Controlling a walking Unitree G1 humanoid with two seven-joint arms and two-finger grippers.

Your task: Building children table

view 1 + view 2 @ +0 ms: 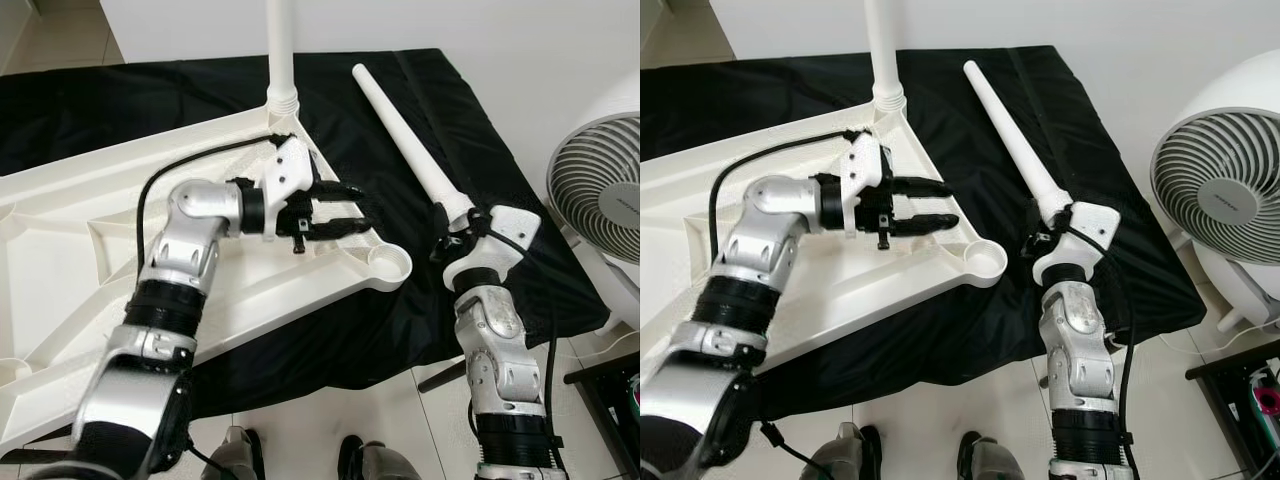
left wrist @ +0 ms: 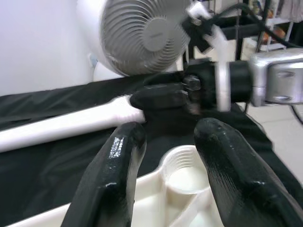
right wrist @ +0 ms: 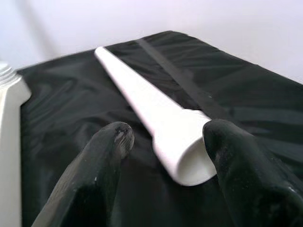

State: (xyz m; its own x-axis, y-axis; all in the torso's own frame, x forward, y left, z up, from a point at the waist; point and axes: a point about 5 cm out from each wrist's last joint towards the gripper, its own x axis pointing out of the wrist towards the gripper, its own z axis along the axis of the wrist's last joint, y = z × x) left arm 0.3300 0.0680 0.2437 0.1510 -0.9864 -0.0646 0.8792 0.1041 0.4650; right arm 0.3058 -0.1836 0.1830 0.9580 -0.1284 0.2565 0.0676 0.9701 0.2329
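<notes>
Looking from the robot's left, we see the white tabletop point(image 1: 90, 215) lying upside down on a black cloth point(image 1: 420, 130), its far-left part cut off by the frame edge. One white leg point(image 1: 280, 45) already stands upright in the tabletop's far corner socket; its top runs out of the picture. The left gripper point(image 1: 345, 212) hovers over the tabletop's rim, pointing toward the empty round socket point(image 1: 388, 264) at the near right corner. Its fingers point(image 2: 111, 175) are spread apart with nothing between them, and in the left wrist view the socket sits just beyond the fingertips. The fingers do not touch the rim.

Right of the tabletop, a loose tapered leg point(image 1: 1010, 135) lies flat on the cloth, narrow end pointing away from the robot. The right gripper point(image 3: 165, 161) is at the leg's wide near end. In the right wrist view its fingers point(image 3: 94, 175) sit on either side of that end, with cloth showing between the left finger and the leg, so it reads as open around the leg, not clamped. From the head views the fingers are partly hidden behind the wrist.

Far right stands a white fan point(image 1: 1230, 200), partly cut off. A dark stand point(image 1: 610, 390) shows at the lower right corner, too cropped to make out.
</notes>
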